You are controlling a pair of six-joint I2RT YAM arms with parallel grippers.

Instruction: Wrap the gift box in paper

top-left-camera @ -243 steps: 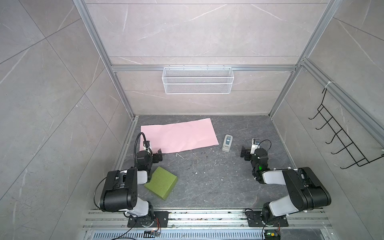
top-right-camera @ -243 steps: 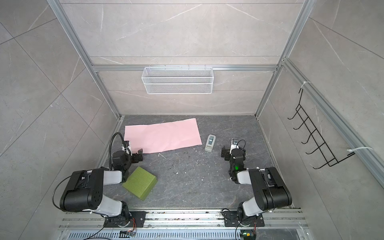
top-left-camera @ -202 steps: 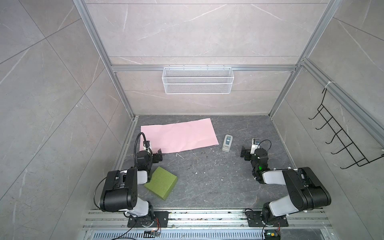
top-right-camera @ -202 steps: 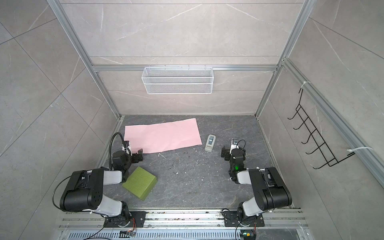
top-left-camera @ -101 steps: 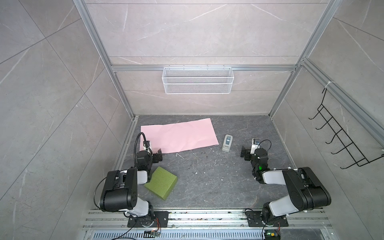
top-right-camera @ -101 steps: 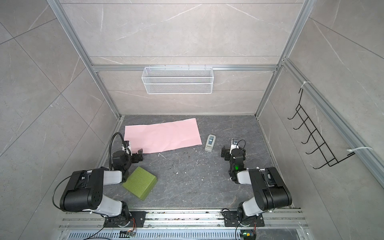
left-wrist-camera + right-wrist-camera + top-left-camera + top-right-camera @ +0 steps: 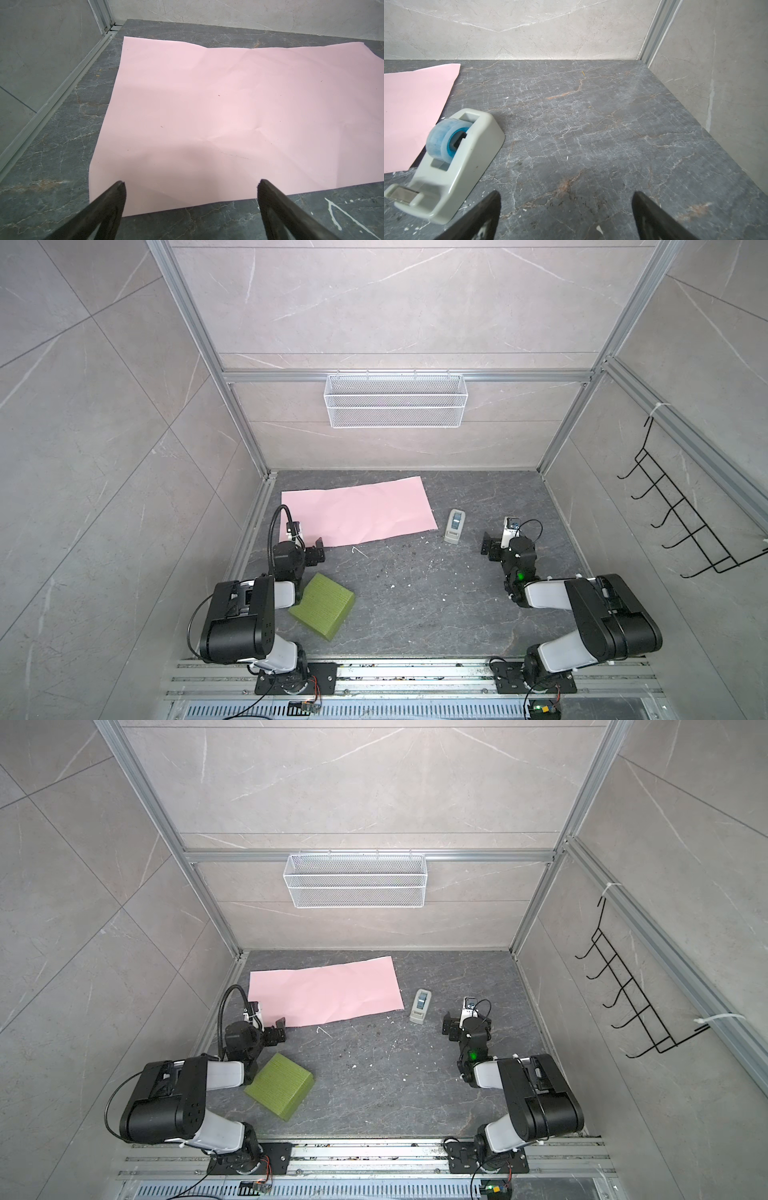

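The paper (image 7: 357,510) (image 7: 324,990) lies flat, pink face up, at the back left of the dark stone floor. The olive-green gift box (image 7: 322,605) (image 7: 279,1085) rests on the floor nearer the front, beside the left arm and apart from the paper. My left gripper (image 7: 305,541) (image 7: 268,1021) hovers open over the paper's (image 7: 218,114) near left corner, as the left wrist view of the gripper (image 7: 191,182) shows. My right gripper (image 7: 500,537) (image 7: 461,1019) (image 7: 566,193) stands open and empty above bare floor on the right.
A grey-white tape dispenser (image 7: 454,526) (image 7: 420,1006) (image 7: 452,162) stands just right of the paper (image 7: 411,108), left of my right gripper. A white wire basket (image 7: 395,406) hangs on the back wall and a black hook rack (image 7: 681,522) on the right wall.
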